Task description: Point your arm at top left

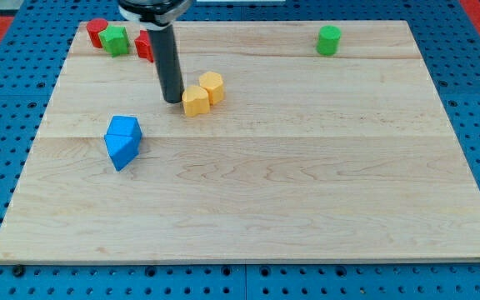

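My tip [173, 100] rests on the counter [307, 183], touching the left side of a yellow block [195, 102]; this tool is a bare rod, nothing gripped. Red cylinder [97, 32] lies up-left of it.

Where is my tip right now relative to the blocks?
My tip sits in the board's upper-left part, just to the view's left of the nearer yellow block, well below-right of the red and green cluster.

Two yellow wooden blocks [202, 93] sit mid-board; blue blocks [123, 141] lie to their lower left, a green cylinder [329, 40] upper right.
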Motion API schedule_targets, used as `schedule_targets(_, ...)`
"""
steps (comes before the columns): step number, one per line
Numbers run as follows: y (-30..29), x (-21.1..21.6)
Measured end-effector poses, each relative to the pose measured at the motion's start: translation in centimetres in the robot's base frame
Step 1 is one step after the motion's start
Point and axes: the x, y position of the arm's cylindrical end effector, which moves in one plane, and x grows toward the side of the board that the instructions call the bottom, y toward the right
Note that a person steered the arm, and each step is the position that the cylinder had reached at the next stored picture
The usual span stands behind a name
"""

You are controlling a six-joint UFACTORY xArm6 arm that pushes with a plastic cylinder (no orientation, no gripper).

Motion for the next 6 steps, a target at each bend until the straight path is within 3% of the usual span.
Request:
schedule_targets(1,0.1,0.5)
schedule_targets(2,-3.8,0.7)
schedule_targets(4,-17.9,-5.2)
schedule_targets(6,-21.3,-9.9)
